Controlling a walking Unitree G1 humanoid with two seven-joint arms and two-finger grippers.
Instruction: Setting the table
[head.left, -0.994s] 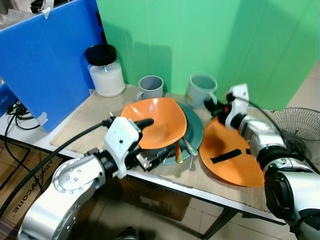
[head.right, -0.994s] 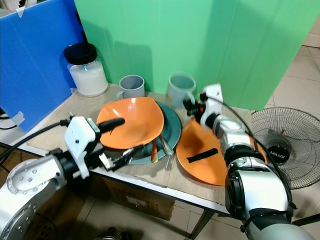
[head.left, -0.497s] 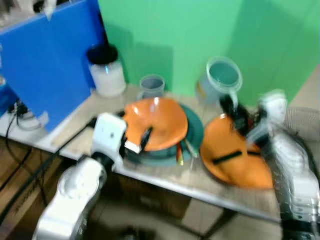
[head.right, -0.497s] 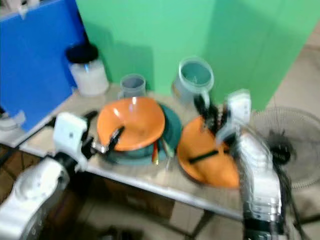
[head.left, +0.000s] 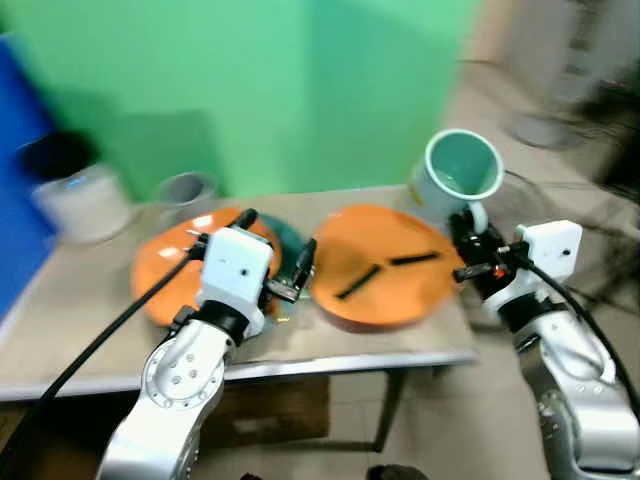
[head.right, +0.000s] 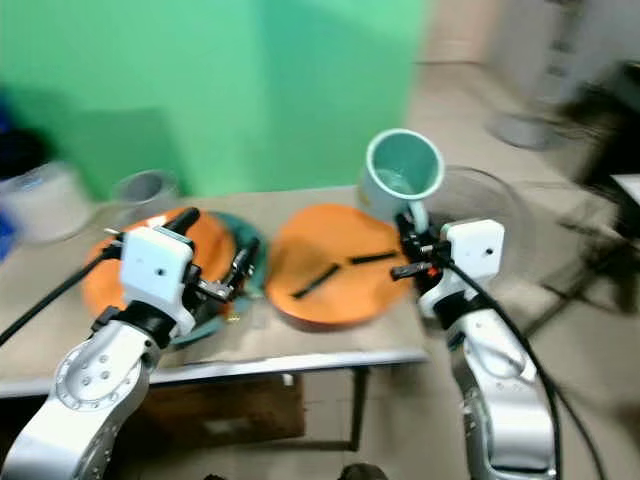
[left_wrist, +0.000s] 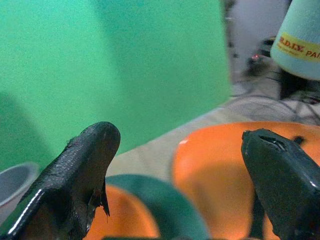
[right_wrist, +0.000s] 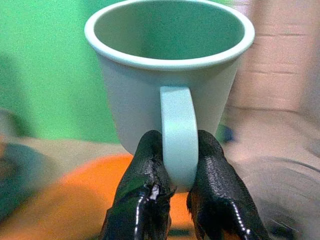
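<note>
Right hand (head.right: 412, 258) clenched on handle of pale green mug (head.right: 404, 172), mug lifted off desk (head.left: 60, 330), tilted, mouth toward camera, above right edge of near orange plate (head.left: 385, 265). Left hand (head.left: 275, 255) released, fingers spread, empty, hovering by orange bowl (head.left: 160, 275) stacked on teal plate (head.right: 245, 250). Grey mug (head.left: 185, 188) and jar (head.left: 75, 200) at back of desk. View blurred.

Risks: pinch on handle alone is thin, so mug may swivel or slip. Low carry could knock near orange plate off desk edge.
</note>
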